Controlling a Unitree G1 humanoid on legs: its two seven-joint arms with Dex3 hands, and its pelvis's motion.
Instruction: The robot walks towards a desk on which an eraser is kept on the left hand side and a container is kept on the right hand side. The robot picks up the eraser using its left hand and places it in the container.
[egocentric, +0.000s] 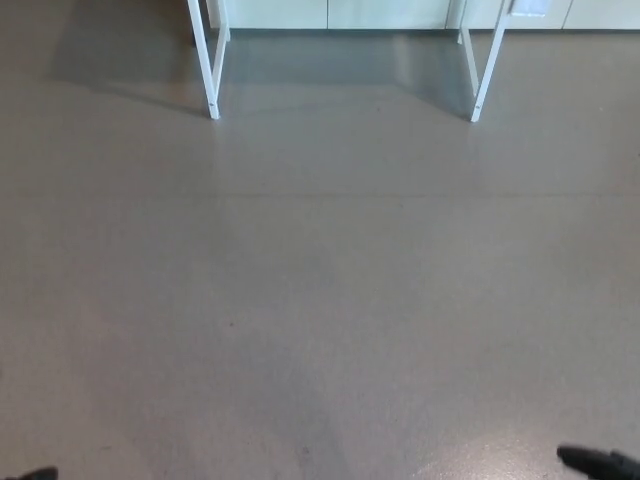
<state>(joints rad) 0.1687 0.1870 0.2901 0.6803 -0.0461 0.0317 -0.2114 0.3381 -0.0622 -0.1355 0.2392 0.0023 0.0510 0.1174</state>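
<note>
The grey floor (320, 300) filled most of the view, and the white desk legs (212, 70) stood far away at the top. Only dark tips of the left hand (38, 474) and right hand (600, 463) showed at the near edge, so I could not tell how their fingers were set. The eraser and container were out of sight.

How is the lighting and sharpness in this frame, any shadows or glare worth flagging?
Head view: soft, even light, no harsh glare on the grey floor; a faint shadow falls under the white desk legs; image slightly soft overall; dark robot parts at the bottom corners are cropped.
</note>
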